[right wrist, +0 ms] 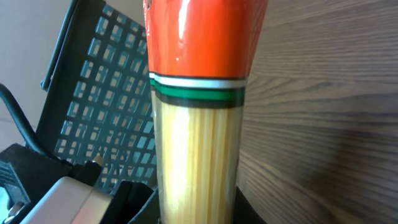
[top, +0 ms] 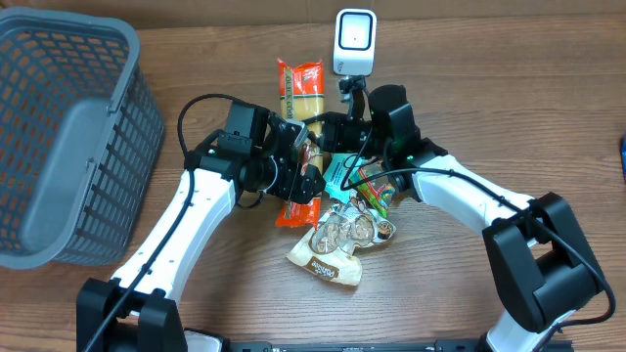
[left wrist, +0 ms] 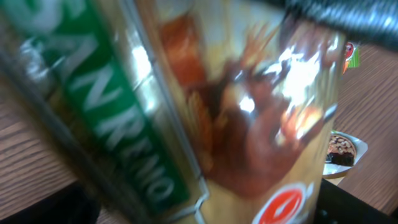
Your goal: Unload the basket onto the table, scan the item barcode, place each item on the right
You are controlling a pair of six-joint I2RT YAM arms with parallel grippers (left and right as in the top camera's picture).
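Note:
The item is a long spaghetti packet with orange ends, held in the air above the middle of the table below the white scanner on its stand. My right gripper is shut on the packet's middle; in the right wrist view the spaghetti packet runs straight up from between the fingers of the right gripper. My left gripper is at the packet's lower half. In the left wrist view the packet, with green lettering, fills the frame, and the left gripper stands open, jaws wide on either side. No barcode is visible.
A grey plastic basket stands at the left, and the basket also shows behind the packet in the right wrist view. A cookie packet and a teal-green packet lie under the arms. The cookie packet shows on bare wood.

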